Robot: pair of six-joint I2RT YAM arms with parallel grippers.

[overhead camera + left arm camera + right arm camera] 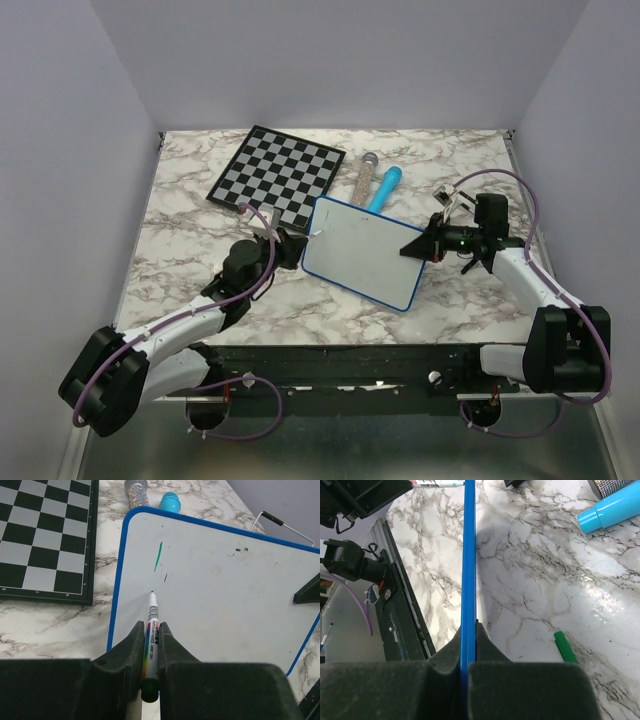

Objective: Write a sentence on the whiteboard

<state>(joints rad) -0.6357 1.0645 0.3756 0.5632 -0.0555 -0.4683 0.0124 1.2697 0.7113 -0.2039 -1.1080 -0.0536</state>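
Here, whiteboard (468, 555) edge-on in right tool (468, 632), face hidden

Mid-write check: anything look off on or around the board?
The white blue-rimmed rectangular whiteboard is held tilted above the marble table, the right tool clamped on its rim. Dark specks mar its surface, apart from the short green stroke. A green cap-like piece lies loose on the table nearby.

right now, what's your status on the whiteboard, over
Left tool shut on marker, tip at the whiteboard. Right tool shut on its blue rim. One short green stroke written. Nothing blocking the marker.
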